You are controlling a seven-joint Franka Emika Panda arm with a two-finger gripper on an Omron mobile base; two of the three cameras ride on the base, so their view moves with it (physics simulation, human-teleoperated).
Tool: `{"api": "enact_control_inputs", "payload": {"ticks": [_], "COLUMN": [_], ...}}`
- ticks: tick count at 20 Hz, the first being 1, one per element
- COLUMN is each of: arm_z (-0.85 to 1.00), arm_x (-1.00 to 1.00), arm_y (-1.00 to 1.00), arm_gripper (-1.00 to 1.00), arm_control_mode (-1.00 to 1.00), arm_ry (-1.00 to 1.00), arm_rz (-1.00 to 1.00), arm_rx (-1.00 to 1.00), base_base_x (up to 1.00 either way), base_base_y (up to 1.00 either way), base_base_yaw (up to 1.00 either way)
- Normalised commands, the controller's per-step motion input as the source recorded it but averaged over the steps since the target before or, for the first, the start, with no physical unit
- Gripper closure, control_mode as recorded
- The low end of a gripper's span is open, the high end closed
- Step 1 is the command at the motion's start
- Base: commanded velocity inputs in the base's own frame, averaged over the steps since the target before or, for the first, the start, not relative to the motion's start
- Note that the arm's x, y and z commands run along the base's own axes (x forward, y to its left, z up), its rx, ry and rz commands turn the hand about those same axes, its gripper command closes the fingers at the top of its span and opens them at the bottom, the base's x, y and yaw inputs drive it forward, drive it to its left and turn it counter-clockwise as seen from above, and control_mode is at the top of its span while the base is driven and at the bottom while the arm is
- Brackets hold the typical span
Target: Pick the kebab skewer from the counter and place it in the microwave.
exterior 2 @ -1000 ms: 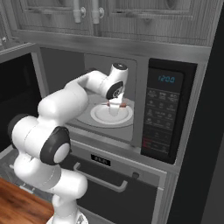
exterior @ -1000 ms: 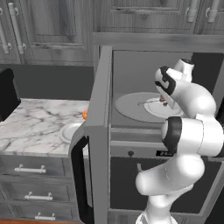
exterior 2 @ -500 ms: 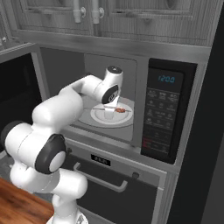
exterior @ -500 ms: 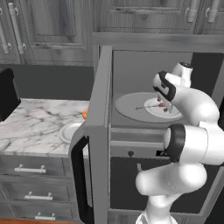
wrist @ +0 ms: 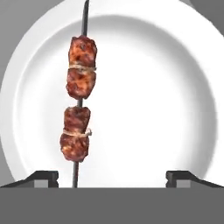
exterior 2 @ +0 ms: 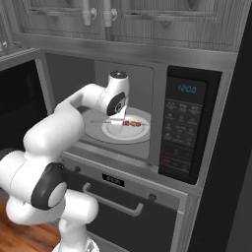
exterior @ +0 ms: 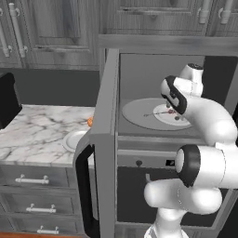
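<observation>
The kebab skewer (wrist: 78,113), a dark stick with reddish-brown meat chunks, lies flat on a white plate (wrist: 157,109) inside the microwave (exterior 2: 184,123). The plate (exterior 2: 118,133) rests on the round grey turntable (exterior: 137,111). My gripper (wrist: 113,177) hangs just above the plate, open, with its tips wide apart and nothing gripped between them. The skewer (exterior 2: 132,123) sits to one side within the gap, free of both tips. From the left, the skewer (exterior: 160,113) shows just below my hand. The microwave door (exterior: 104,139) stands swung wide open.
The marble counter (exterior: 37,132) lies left of the open door, with a small white plate (exterior: 74,139) and an orange doughnut (exterior: 89,122) near the door's edge. A black coffee machine (exterior: 7,100) stands at the far left. Cabinets hang overhead.
My jaws have opened and let go of the skewer, which now rests on the plate. The hand has drawn back slightly from it.
</observation>
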Motion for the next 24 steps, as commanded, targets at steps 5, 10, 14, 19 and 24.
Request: {"api": "enact_control_inputs", "payload": {"ticks": [5,10,14,19,24], "arm_z": [0.28,0.29,0.24,0.34,0.42], "arm_x": [-0.86,-0.99,-1.00,-1.00,-1.00], "arm_y": [0.06,0.00,0.00,0.00,0.03], "arm_gripper": [-1.00,-1.00,-1.00,-1.00,-1.00], "arm_control_mode": [-1.00,-1.00,-1.00,-1.00,-1.00], "arm_ry": [-0.06,-0.10,-0.14,-0.16,-0.05], "arm_rz": [0.04,0.07,0.09,0.36,0.54], "arm_rx": [-0.07,-0.01,0.00,-0.10,-0.23], "base_base_x": [0.00,0.00,0.00,0.00,0.00], "base_base_y": [0.00,0.00,0.00,0.00,0.00], "base_base_yaw": [0.00,0.00,0.00,0.00,0.00]}}
